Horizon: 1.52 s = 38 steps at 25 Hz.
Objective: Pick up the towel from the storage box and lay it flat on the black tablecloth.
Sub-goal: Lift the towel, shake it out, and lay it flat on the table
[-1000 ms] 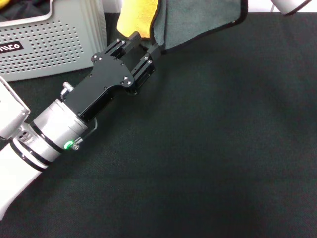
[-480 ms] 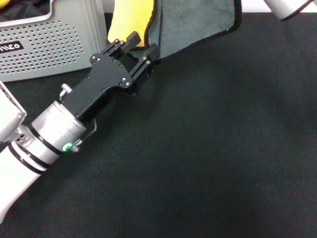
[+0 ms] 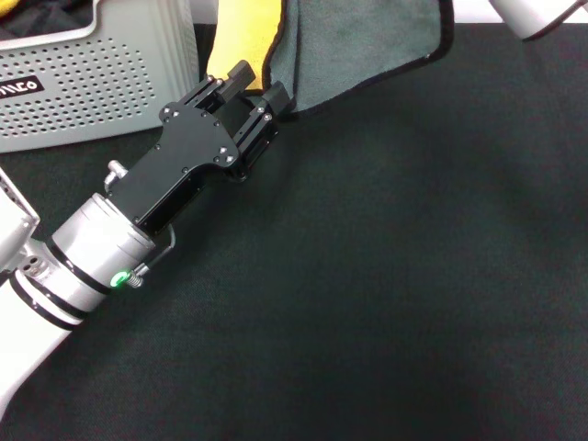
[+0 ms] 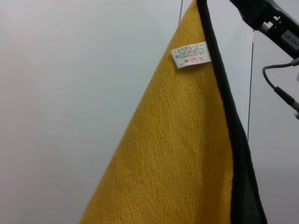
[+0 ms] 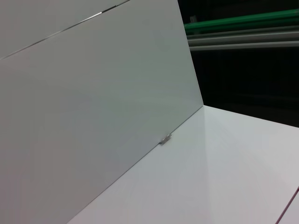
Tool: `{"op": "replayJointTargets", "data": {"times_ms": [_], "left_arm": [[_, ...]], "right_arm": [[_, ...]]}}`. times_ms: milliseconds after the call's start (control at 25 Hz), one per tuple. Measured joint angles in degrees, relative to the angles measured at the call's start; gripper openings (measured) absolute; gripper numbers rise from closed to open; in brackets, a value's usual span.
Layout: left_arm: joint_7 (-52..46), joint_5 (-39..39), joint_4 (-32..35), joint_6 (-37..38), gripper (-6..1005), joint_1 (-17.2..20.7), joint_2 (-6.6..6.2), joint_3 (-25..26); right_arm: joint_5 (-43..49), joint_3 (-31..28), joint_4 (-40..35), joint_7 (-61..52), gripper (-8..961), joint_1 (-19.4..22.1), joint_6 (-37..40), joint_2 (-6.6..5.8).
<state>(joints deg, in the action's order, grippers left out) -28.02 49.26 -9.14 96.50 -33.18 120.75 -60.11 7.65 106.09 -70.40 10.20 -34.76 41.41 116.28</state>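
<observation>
The towel [image 3: 367, 41] hangs at the far edge of the black tablecloth [image 3: 386, 276], grey-green face towards me, with a yellow fold [image 3: 243, 32] on its left and a black border. Its top is out of view. My left gripper [image 3: 259, 83] is open at the towel's lower left edge, one finger on either side of the black border. The left wrist view shows the towel's yellow face [image 4: 177, 154] with a white tag [image 4: 190, 55]. A white part of my right arm [image 3: 528, 14] shows at the top right, and a black part [image 4: 271, 21] sits near the towel's top.
The light grey perforated storage box [image 3: 92, 83] stands at the far left on the cloth, right beside my left arm. Something dark lies inside it. The tablecloth stretches bare to the right and towards me.
My left gripper has drawn back a little towards me and to the left. The towel's hanging yellow fold has shifted left and narrowed.
</observation>
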Motion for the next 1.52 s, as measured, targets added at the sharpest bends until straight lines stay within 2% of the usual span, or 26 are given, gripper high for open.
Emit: {"op": "replayJointTargets", "data": {"times_ms": [280,720,960,1520], "left_arm": [[0.36,1.15,0.09,1.26,481,0.08,0.00,0.00],[0.26,1.60,0.44,1.61,304,0.05,0.00,-0.17],[0.23,1.59,0.46,1.61,125,-0.11,0.00,-0.03],[0.00,1.54,0.33,1.58,73,0.08,0.00,1.58]], "right_arm": [[0.00,-0.03,0.00,0.00,6,0.11,-0.01,0.00],[0.00,-0.06,0.00,0.08,6,-0.24,-0.09,0.00],[0.00,0.33,0.18,0.09,6,-0.31,-0.11,0.00],[0.00,1.48,0.07,0.08,6,-0.27,-0.11,0.00]]}}
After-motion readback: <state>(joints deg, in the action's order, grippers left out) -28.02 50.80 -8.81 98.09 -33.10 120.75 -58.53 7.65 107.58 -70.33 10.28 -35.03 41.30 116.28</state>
